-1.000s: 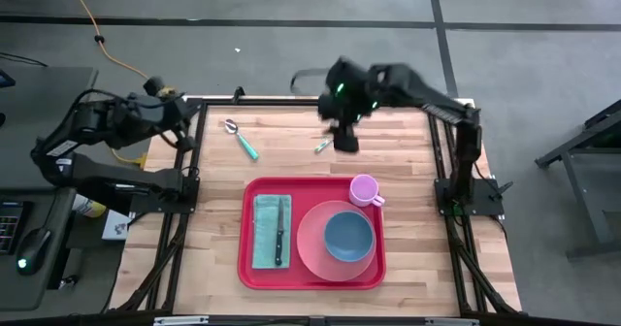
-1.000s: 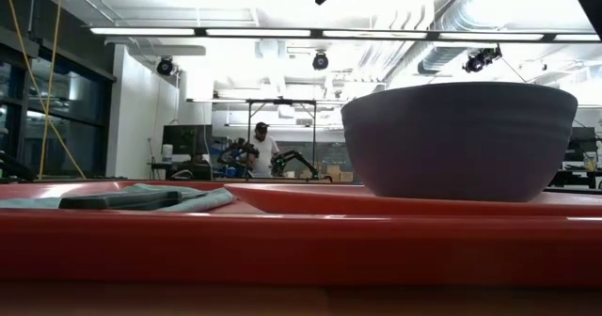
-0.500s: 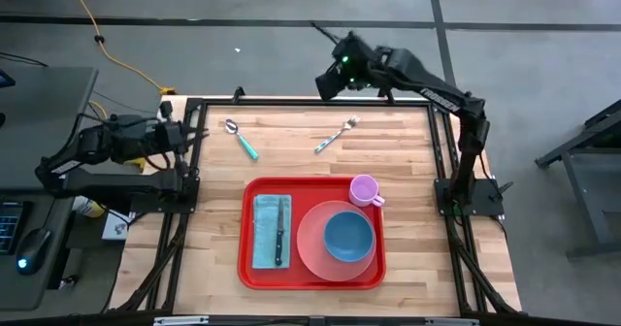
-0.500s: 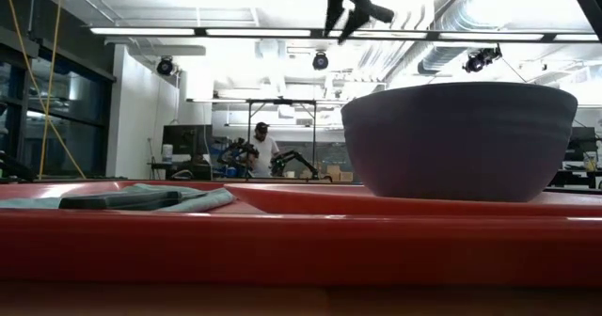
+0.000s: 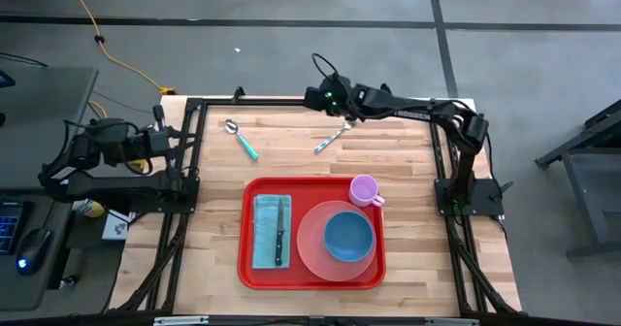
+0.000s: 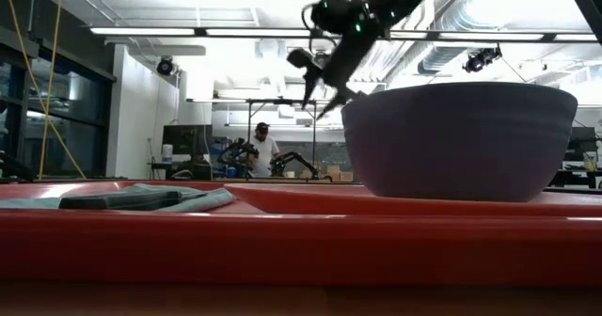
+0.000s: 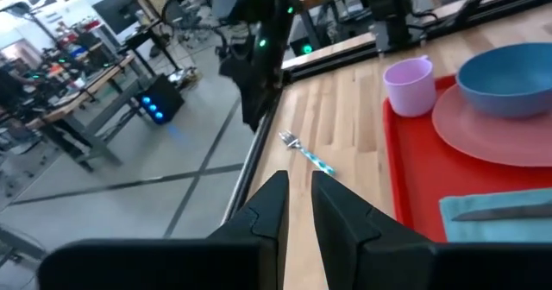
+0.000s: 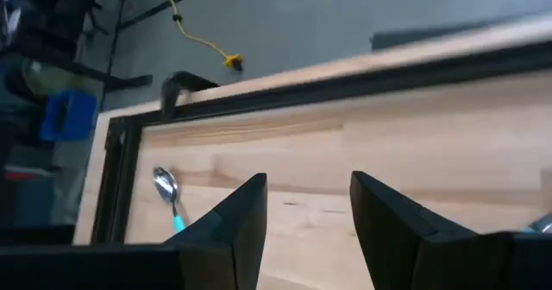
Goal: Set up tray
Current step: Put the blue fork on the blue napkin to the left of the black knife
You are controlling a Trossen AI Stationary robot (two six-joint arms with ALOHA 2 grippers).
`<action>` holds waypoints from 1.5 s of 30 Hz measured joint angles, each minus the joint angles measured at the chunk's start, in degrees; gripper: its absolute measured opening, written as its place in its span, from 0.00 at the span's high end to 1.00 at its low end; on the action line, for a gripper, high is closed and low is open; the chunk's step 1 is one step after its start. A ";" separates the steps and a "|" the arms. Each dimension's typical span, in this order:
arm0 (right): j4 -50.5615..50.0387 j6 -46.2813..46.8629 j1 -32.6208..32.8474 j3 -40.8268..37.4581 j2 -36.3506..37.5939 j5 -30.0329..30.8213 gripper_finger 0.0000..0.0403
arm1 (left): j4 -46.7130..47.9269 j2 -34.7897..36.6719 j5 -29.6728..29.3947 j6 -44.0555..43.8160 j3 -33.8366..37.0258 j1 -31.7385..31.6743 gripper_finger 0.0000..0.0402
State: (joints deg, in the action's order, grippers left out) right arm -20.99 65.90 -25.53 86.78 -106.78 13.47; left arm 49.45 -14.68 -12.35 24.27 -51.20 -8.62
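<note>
The red tray (image 5: 312,231) sits at six o'clock on the surface (image 5: 408,161), stiff, smooth plastic, best gripped by its raised rim. Right end effector (image 5: 315,97) hovers empty, part-open, at twelve; left end effector (image 7: 298,205), nearly closed, empty, at nine.

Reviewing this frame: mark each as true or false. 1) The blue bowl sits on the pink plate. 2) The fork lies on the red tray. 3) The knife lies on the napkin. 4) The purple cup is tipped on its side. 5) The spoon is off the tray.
1) True: the blue bowl sits on the pink plate, on the red tray.
2) False: the fork lies on the bare table, beyond the tray, near the right claw.
3) True: the knife lies along the napkin.
4) False: the purple cup stands upright at the tray's far right corner.
5) True: the spoon lies on the table.
</note>
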 joint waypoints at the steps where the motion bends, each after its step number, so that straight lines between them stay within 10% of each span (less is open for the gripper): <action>1: 1.20 1.34 -0.16 -1.46 0.00 -0.77 0.64 | 0.04 -0.08 0.29 0.00 0.00 0.00 0.79; 15: 2.75 1.49 -0.40 -6.01 0.02 -2.99 0.64 | 0.13 -0.08 2.88 -0.07 0.00 0.00 0.79; 25: 16.86 -20.50 -0.29 -6.01 0.02 -13.09 0.64 | 0.11 -0.11 4.94 -0.27 -0.04 0.00 0.79; 36: 0.73 7.73 -0.38 -5.99 0.04 3.34 0.64 | 0.11 -0.11 5.63 -0.50 -0.04 0.00 0.79; 45: -5.14 13.20 1.65 -5.99 0.04 3.64 0.64 | 0.08 -0.11 5.60 -0.50 -0.04 0.00 0.79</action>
State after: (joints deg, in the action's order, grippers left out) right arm -26.13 79.10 -23.88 80.79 -106.74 17.11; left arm 49.54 -14.79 -6.74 23.77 -51.24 -8.62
